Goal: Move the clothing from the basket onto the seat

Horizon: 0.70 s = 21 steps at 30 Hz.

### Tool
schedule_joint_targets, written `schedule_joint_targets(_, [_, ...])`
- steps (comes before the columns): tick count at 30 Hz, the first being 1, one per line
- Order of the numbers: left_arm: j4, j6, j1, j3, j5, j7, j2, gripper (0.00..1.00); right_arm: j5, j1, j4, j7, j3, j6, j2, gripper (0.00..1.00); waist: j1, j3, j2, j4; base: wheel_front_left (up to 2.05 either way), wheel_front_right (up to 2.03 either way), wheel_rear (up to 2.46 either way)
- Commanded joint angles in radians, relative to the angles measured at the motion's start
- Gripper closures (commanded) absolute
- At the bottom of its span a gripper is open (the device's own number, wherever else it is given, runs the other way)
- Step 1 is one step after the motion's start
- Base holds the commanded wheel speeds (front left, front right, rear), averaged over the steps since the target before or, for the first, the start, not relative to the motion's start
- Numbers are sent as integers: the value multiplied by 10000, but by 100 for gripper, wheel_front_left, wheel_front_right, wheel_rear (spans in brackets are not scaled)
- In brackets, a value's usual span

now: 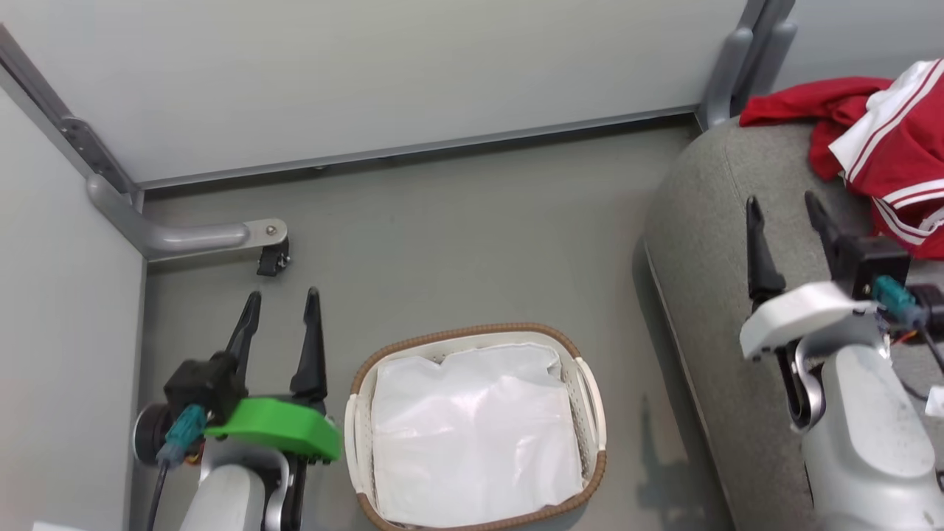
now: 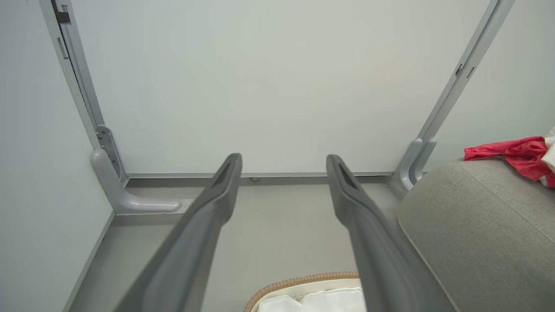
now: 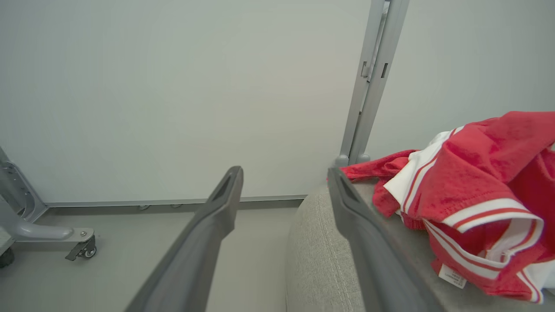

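Both grippers stand with their long dark fingers spread wide and nothing between them. The left gripper [image 1: 284, 293] hangs just beside the basket [image 1: 472, 330], off its left handle, fingers pointing away from the robot toward the wall panel [image 1: 369, 74]. In the left wrist view the same spread fingers [image 2: 208, 225] frame bare grey floor [image 2: 282, 225], with the basket's brown rim just below them. The right gripper [image 1: 782, 198] is well to the right of the basket, above the near part of the seat [image 1: 708, 221].

The clothing [image 1: 900, 147] lies on the seat, far to the right of the basket and beyond it, close to the right gripper's fingertips on their outer side but not between them. The plain red garment [image 3: 373, 169] is spread nearest the wall; the jersey [image 3: 481, 195] with white, red-striped sleeves is heaped on it. Inside the basket a white liner [image 1: 472, 428] lies flat. Beyond the basket to the left, a grey frame foot [image 1: 199, 237] with a small caster rests on the floor.
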Motion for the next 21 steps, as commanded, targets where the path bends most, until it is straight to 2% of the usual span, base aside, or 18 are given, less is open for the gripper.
schedule_joint_targets(1, [44,17,273,122,13,-2,-7,0,109,338,-118,-20,47,-15,-10,0,1,-252,0,179,0,0,0])
schedule_joint_targets(8, [106,-71,1171,431,-166,-2,-15,0,1207,1635,-696,-20,800,-15,12,0,1,-609,0,386,0,0,0])
schedule_joint_targets(21, [-336,130,2034,245,-570,-2,-16,0,1784,3233,-1558,-18,1103,-15,21,0,1,-1029,0,615,0,0,0])
